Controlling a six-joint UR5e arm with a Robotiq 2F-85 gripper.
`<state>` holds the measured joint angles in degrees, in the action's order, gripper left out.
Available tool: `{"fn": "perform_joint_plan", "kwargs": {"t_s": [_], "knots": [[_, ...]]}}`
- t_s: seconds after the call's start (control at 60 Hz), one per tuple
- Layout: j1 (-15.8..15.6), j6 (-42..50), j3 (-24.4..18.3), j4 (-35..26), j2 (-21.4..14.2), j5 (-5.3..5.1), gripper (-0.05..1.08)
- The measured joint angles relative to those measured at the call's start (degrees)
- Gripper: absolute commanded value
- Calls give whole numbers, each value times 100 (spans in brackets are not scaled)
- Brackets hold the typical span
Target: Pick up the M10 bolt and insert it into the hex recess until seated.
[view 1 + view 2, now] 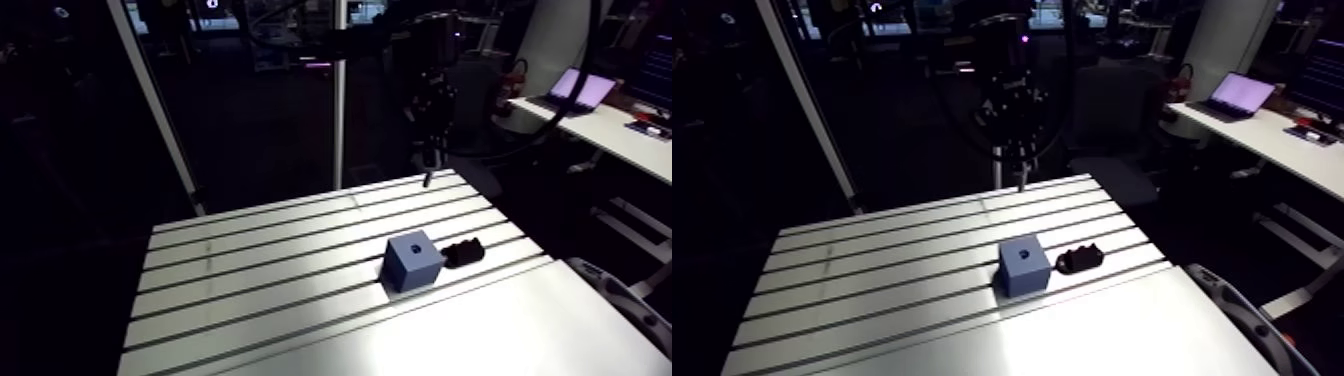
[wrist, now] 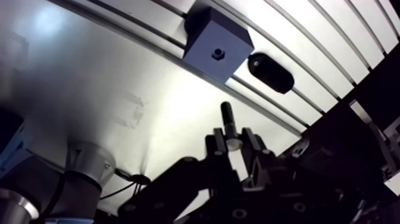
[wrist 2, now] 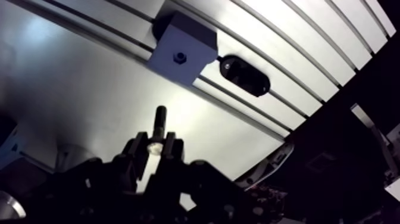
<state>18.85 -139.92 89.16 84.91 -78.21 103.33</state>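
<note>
The M10 bolt is gripped at its head between the two fingers of the gripper, with its shaft pointed out ahead. It is held in the air, well above the slotted table. A blue block with the hex recess on top is seen on the table. A black oval piece is seen just beside the block.
</note>
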Motion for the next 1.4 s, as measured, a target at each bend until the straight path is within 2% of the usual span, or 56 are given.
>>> {"fn": "perform_joint_plan", "kwargs": {"t_s": [0.317, 0.683, 1.4], "knots": [[-10, -29, 271, 628, -17, 53, 105], [-12, -32, 599, 997, -33, 59, 105], [-12, -32, 954, 1303, -1, 60, 105]]}}
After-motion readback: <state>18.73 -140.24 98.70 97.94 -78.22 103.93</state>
